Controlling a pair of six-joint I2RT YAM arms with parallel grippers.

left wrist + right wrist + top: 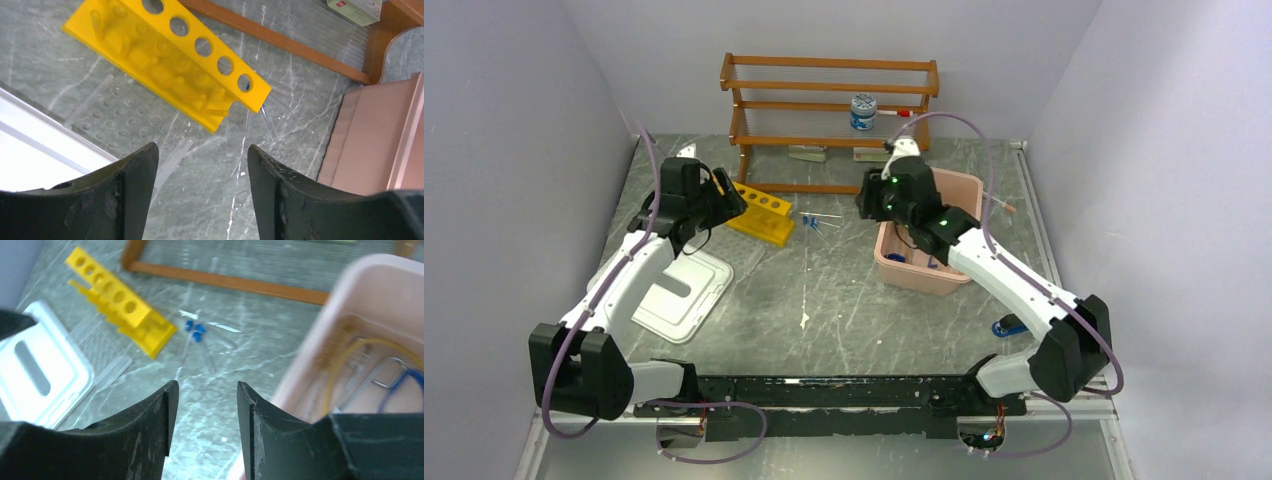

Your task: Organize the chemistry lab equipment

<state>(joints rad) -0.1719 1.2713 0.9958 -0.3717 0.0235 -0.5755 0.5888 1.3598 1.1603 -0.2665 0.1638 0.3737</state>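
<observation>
The yellow test-tube rack lies on the table in front of the wooden shelf. To its right lie small blue-capped tubes. The pink bin holds a tan hose, a metal clamp and blue-handled tongs. My left gripper hovers open just near of the rack, nothing between its fingers. Over the bin's left rim my right gripper is open and empty too.
A wooden shelf stands at the back with a white-lidded jar on it. A white lid lies at the left, a clear dimpled sheet beside it. Something blue lies by the right arm's base.
</observation>
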